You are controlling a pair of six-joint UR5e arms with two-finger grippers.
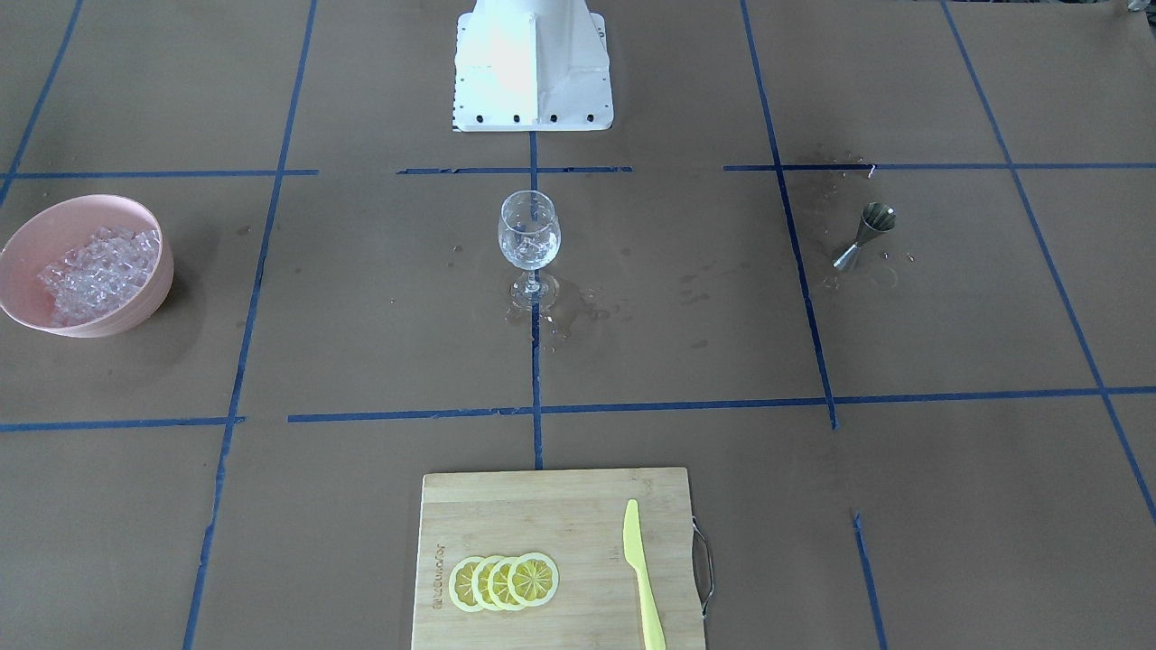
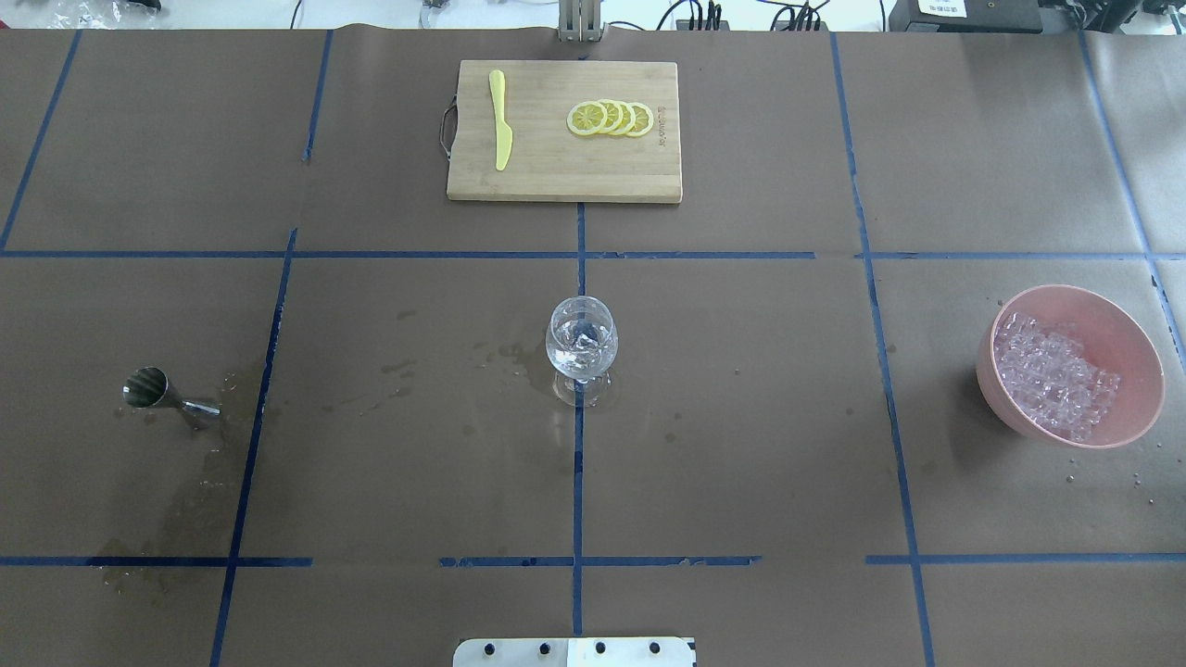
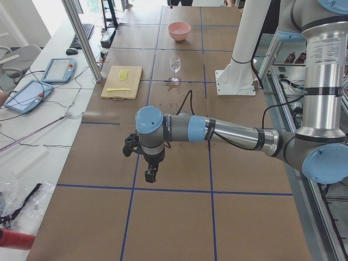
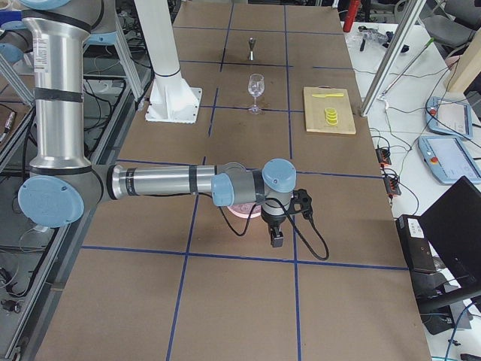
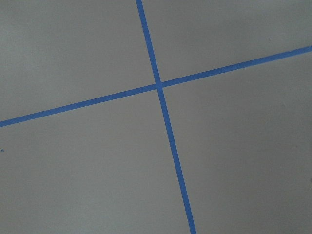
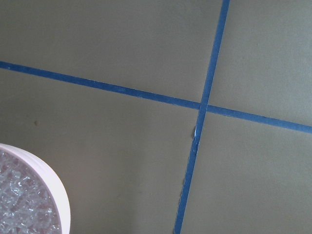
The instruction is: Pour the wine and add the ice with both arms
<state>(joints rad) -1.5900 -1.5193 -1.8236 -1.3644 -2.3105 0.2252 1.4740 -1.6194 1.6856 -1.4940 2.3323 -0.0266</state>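
Observation:
A clear wine glass [image 1: 529, 236] stands at the table's middle and also shows in the overhead view [image 2: 582, 341]; clear glassy pieces show in its bowl, and I cannot make out any wine. The ice [image 2: 1056, 375] is heaped in a pink bowl [image 2: 1126, 338] on the robot's right. It also shows in the right wrist view [image 6: 19, 204]. A steel jigger [image 2: 167, 394] stands on the robot's left. My left gripper [image 3: 149, 175] hangs over bare table far from the glass. My right gripper [image 4: 276, 239] hangs just past the bowl. I cannot tell whether either is open or shut.
A wooden cutting board [image 2: 556, 171] with lemon slices [image 2: 611, 118] and a yellow knife [image 2: 500, 120] lies at the far side from the robot. Wet stains [image 1: 560, 311] surround the glass's foot and the jigger. The white base block [image 1: 531, 68] stands behind the glass.

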